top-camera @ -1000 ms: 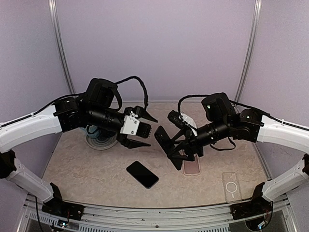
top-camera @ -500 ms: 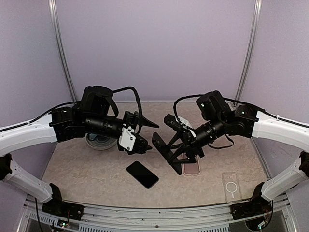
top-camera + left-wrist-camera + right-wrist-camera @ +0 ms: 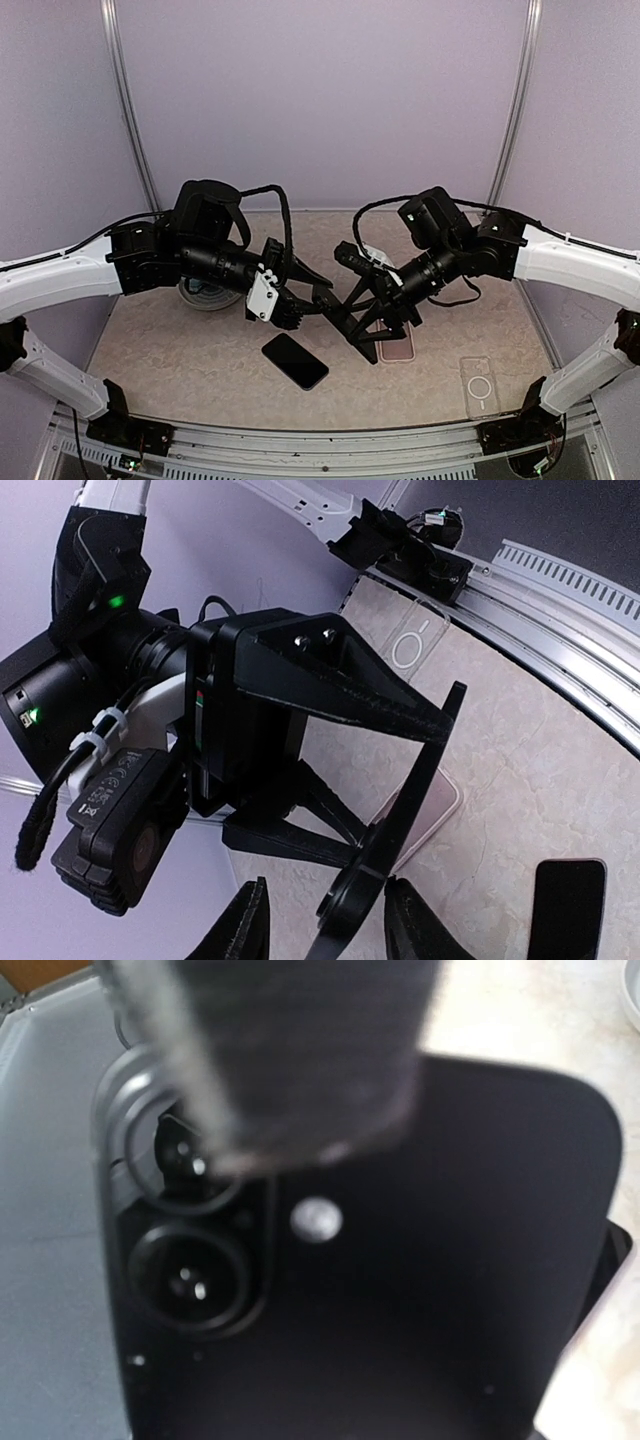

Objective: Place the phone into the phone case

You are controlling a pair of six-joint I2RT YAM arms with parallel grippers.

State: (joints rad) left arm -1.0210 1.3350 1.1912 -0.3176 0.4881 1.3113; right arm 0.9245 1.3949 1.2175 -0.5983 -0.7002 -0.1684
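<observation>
My right gripper [image 3: 368, 318] pinches the black phone [image 3: 412, 798] upright in mid-air, near the pink case [image 3: 397, 345]. My left gripper [image 3: 330, 920] straddles its free edge, jaws spread, not touching. Looks like a handover: next, the left must squeeze squarely.

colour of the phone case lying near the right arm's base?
Clear, with a white ring mark. The phone case shows best in the top external view.

The left arm [image 3: 60, 275] and right arm [image 3: 570, 262] wear white shells over black joints. Black cables [image 3: 285, 195] loop at the wrists. Two screws [image 3: 312, 636] sit on the black right tool [image 3: 415, 765], a green light [image 3: 118, 602] behind it.
</observation>
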